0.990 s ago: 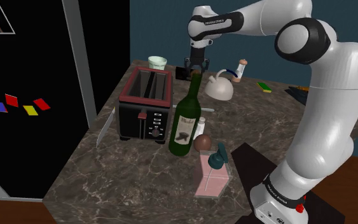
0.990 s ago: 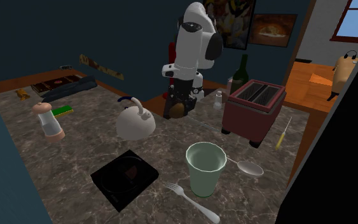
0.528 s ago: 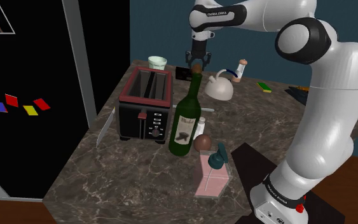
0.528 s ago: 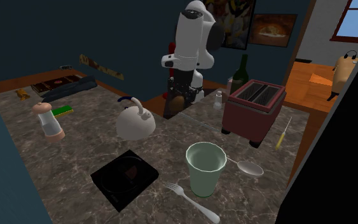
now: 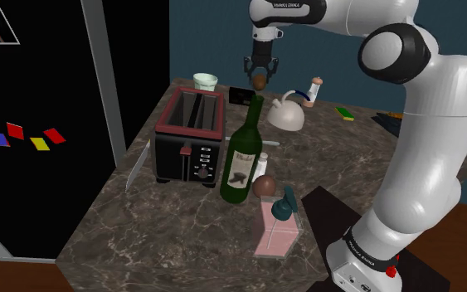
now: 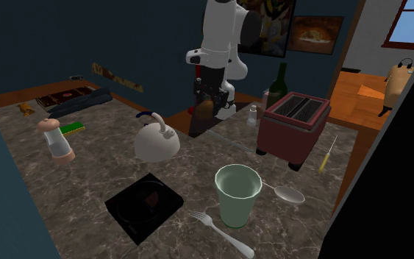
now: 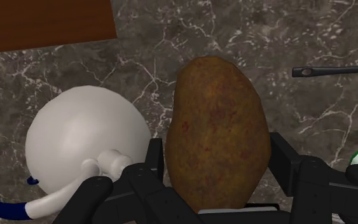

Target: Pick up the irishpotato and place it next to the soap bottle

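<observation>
Spanning the scene, one marble counter (image 5: 140, 224) carries one dark red toaster (image 5: 190, 137), one green wine bottle (image 5: 241, 162), one white kettle (image 5: 287, 114), one pink soap bottle (image 5: 276, 226) with a teal pump, and one pale green cup (image 6: 237, 194), empty. One brown potato (image 7: 217, 130) hangs above the counter near the kettle, pinched between the two black fingers of the gripper (image 5: 259, 75), well apart from the soap bottle.

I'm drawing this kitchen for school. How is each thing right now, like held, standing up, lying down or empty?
potato, clasped in the pincer, up off the counter.
pincer, shut on the potato.
kettle, upright on the counter.
wine bottle, standing upright.
soap bottle, standing upright.
cup, upright, empty.
fork, lying flat.
spoon, lying flat.
toaster, upright, nothing sticking out of slots.
</observation>
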